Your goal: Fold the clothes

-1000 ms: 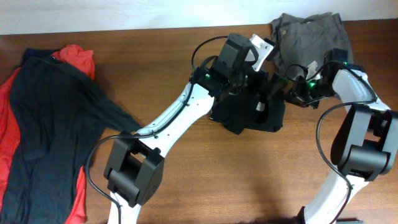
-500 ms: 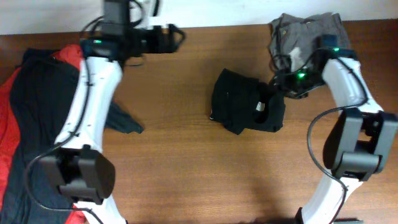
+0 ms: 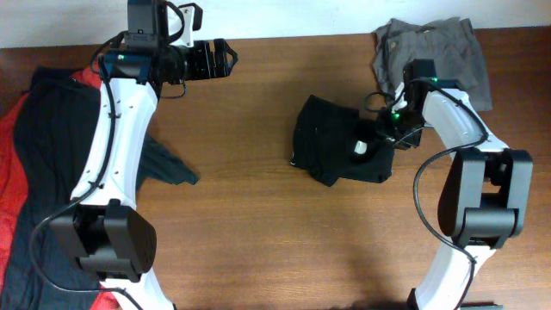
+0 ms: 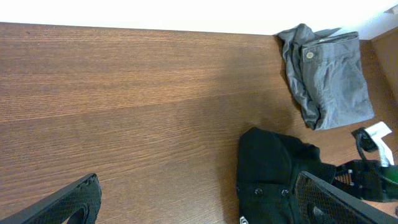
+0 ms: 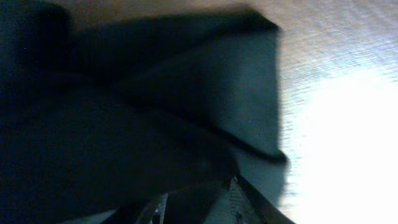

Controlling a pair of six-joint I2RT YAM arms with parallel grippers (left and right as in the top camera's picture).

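Note:
The black shirt [image 3: 336, 146] lies folded into a small bundle in the middle of the table, its white label [image 3: 360, 147] showing near the right side. It also shows at the lower right of the left wrist view as the black shirt [image 4: 273, 180]. My right gripper [image 3: 380, 131] rests low on the bundle's right edge. Its view is filled with dark cloth, and the fingers [image 5: 233, 194] stand a little apart with dark cloth between them. My left gripper [image 3: 220, 58] hangs open and empty at the back left, far from the shirt.
A dark long-sleeved top [image 3: 60, 164] lies spread over a red garment [image 3: 10, 176] at the table's left edge. A crumpled grey garment [image 3: 435, 52] lies at the back right, just behind my right arm. Bare wood [image 3: 250, 232] lies in front of the shirt.
My left arm has swung from over the shirt to the back left, leaving the folded bundle uncovered. My right gripper has shifted slightly onto the bundle's right edge.

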